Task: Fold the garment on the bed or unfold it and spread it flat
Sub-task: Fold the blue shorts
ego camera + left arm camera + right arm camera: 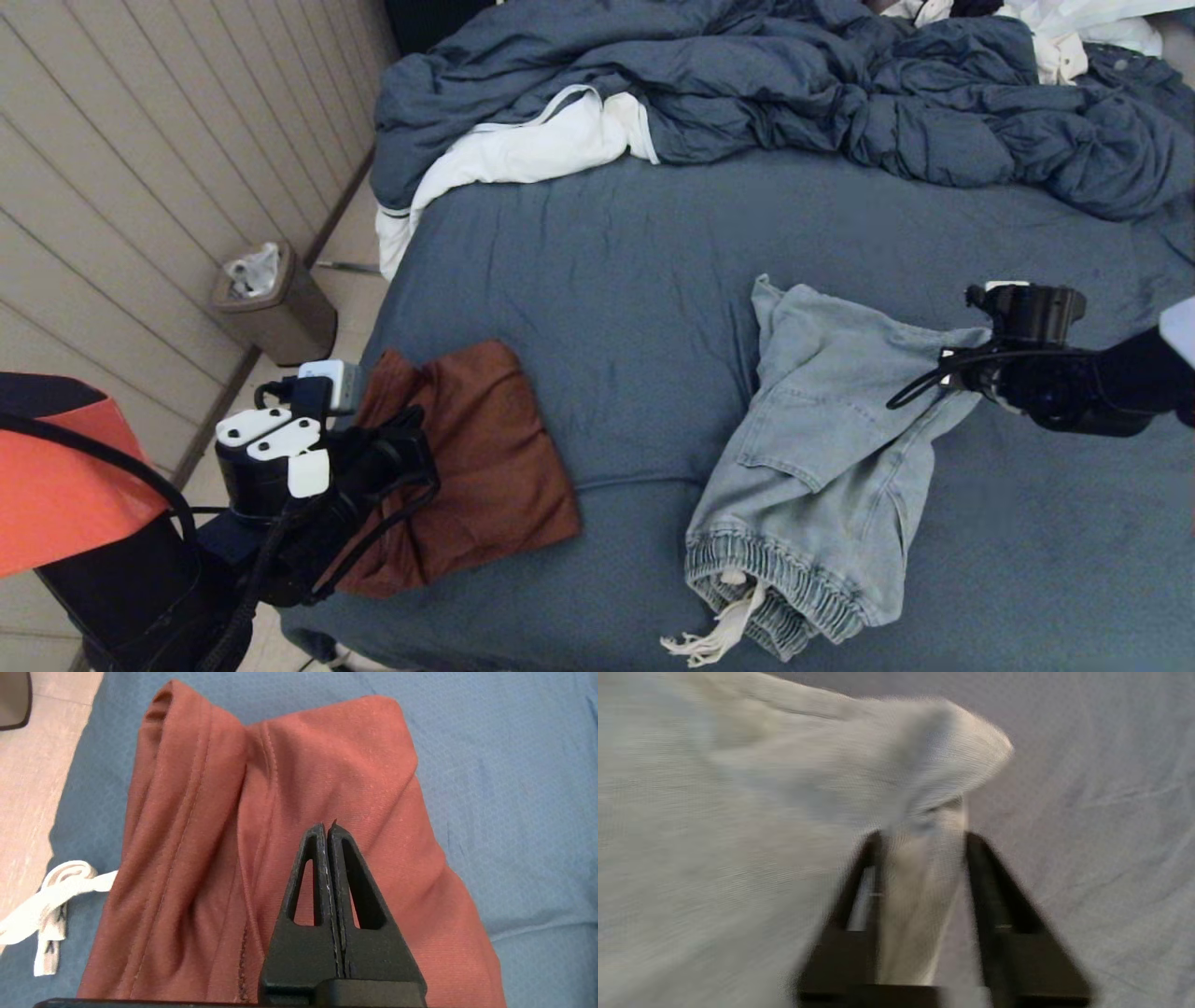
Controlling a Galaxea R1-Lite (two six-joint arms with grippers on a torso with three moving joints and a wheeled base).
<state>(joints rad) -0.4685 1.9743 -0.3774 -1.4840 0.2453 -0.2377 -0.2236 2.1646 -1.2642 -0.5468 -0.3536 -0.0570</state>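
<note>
A light-blue denim garment (822,467) lies crumpled on the bed (607,280), its elastic waistband and white drawstring (711,633) near the front edge. My right gripper (966,371) is at the garment's far right corner. In the right wrist view its jaws (922,835) stand apart, open, with a loose fold of the pale denim (794,788) between them. A rust-brown folded garment (476,448) lies at the bed's front left. My left gripper (328,825) hovers over the brown cloth (280,788), shut and empty.
A rumpled dark blue duvet (794,84) with white lining covers the far part of the bed. A trash bin (271,303) stands on the floor by the panelled wall at left. A white cord (56,891) lies beside the brown garment.
</note>
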